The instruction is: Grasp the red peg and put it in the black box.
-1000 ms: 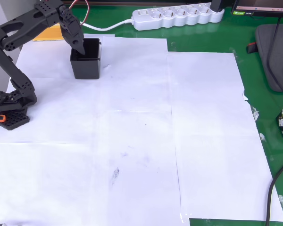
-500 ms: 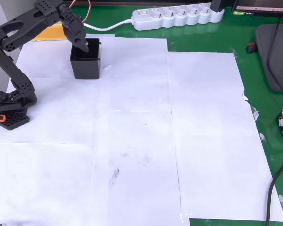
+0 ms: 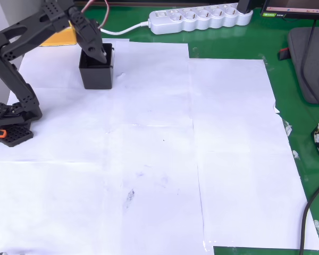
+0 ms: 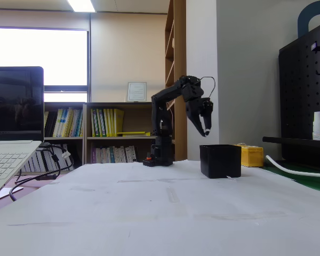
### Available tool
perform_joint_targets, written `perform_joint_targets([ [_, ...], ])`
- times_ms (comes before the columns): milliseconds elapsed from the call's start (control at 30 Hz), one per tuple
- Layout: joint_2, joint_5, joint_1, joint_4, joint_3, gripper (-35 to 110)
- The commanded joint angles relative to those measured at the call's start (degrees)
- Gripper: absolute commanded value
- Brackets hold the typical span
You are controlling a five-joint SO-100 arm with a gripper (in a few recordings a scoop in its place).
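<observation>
Since the earlier overhead frames the gripper has been shifted slightly toward the right of the picture and is now seen over the right part of the black box, in the upper left of the overhead view. In the fixed view the gripper is held clear above the box, its tips pointing down and no contact being made with the rim. Whether the fingers are closed or parted cannot be told from either view, and nothing can be made out between them. The red peg cannot be made out in either picture; the hollow of the box is too dark to be read.

The box is set on white paper sheets that cover a green worktop. The arm's base, with an orange clip, is placed at the left edge of the overhead view, well apart from the box. A yellow box is seen just behind the black one in the fixed view, and a white power strip lies along the top of the overhead view.
</observation>
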Motion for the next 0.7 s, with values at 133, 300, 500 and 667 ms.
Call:
perform_joint_targets([
  [133,-9.7,-10.3,14.5,-5.1,-12.8,0],
  [300,-12.9,-13.0,20.7,-5.6,-20.8,0],
  [500,-25.8,-16.3,23.9,-8.7,-38.4,0],
  [667,-39.7,-16.3,24.0,-8.3,-51.9,0],
])
